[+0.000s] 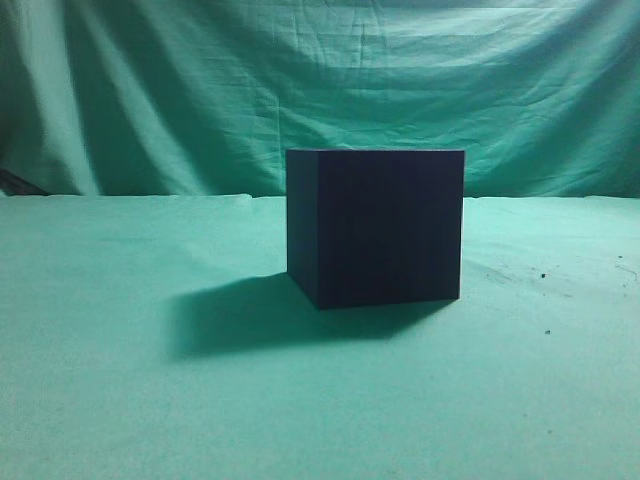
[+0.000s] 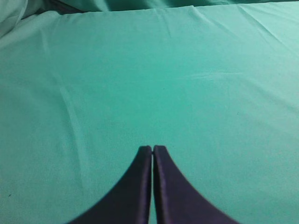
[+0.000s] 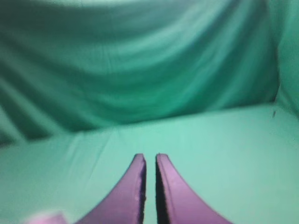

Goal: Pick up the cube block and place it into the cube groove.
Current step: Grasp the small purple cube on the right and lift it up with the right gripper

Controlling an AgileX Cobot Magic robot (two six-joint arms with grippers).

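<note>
1. From my remote station, I am seeing in the exterior view one large near-black navy box (image 1: 385, 228) standing on the green cloth (image 1: 120, 380) of the table. It is sitting a little right of the middle, and its shadow is falling to the left on the cloth.
2. The cube groove belongs to this box, but its opening is not showing from this side; I am seeing only two plain dark faces.
3. I am looking for writing, brand or label on the box and I am finding none that I can read; the faces are plain and matte.
4. The purple cube block is not clearly appearing in any view. In the right wrist view a pale purple blurred patch (image 3: 44, 218) is showing at the bottom left edge, but I cannot tell what it is.
5. The left gripper (image 2: 153, 149) is hanging over bare green cloth, its two dark fingers pressed together at the tips, and it is holding nothing.
6. The right gripper (image 3: 150, 157) is pointing toward the hanging green backdrop (image 3: 140, 65). Its fingers are nearly together, only a thin gap is staying between them, and nothing is between.
</note>
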